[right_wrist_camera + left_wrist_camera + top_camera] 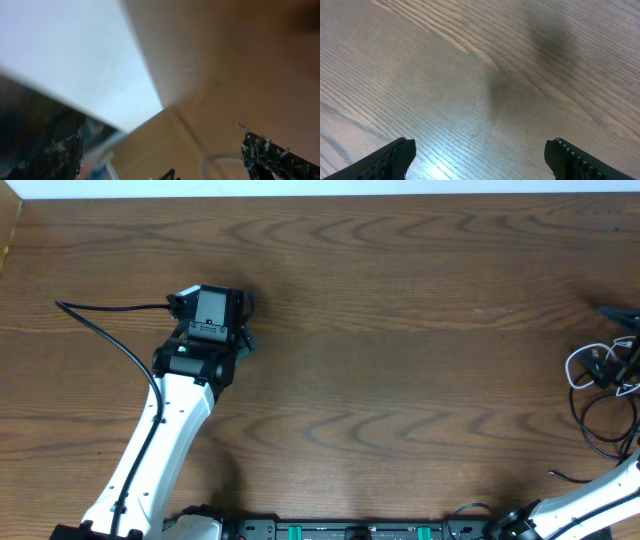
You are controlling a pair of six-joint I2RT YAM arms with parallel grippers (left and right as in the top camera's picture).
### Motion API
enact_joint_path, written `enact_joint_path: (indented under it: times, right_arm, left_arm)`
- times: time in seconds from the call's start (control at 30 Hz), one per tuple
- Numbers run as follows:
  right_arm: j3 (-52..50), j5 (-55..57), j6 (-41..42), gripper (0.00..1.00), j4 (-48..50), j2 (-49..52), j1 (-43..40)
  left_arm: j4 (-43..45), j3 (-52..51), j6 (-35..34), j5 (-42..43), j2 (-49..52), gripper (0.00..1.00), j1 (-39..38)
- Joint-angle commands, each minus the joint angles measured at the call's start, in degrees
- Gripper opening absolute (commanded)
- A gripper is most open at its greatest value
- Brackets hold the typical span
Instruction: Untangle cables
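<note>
The tangle of thin black and white cables (603,375) lay at the right edge of the brown wooden table (400,300), well apart from the left gripper (480,155), spread wide over bare wood; the right gripper (160,160) was spread too. It seemed best to pinch one cord near a plug and draw it clear slowly. No writing was legible

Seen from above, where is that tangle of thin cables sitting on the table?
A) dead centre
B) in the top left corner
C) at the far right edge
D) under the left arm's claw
C: in the overhead view the cables bunch at the far right edge of the table.
</note>
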Motion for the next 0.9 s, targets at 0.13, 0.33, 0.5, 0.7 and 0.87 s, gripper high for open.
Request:
enact_joint_path:
  times: [0.13, 0.33, 0.5, 0.7, 0.87]
  right_arm:
    - [0.4, 23.8, 15.7, 0.99, -4.5, -0.9, -0.7]
    - [0.4, 17.6, 8.6, 0.99, -1.4, -0.9, -1.1]
    - [0.5, 1.3, -7.3, 0.99, 2.0, -0.9, -1.1]
    - [0.5, -0.6, -9.1, 0.99, 1.4, -0.9, -1.0]
    - [0.5, -5.2, -9.5, 0.99, -1.5, -1.0, -0.6]
  left_arm:
    - [-0.2, -0.6, -0.7, -0.2, 0.0, 0.87, 0.2]
    - [-0.2, -0.6, -0.7, -0.2, 0.0, 0.87, 0.2]
    - [-0.2, -0.6, -0.7, -0.2, 0.0, 0.87, 0.2]
    - [-0.2, -0.6, -0.7, -0.2, 0.0, 0.87, 0.2]
    - [-0.2, -0.6, -0.7, -0.2, 0.0, 0.87, 0.2]
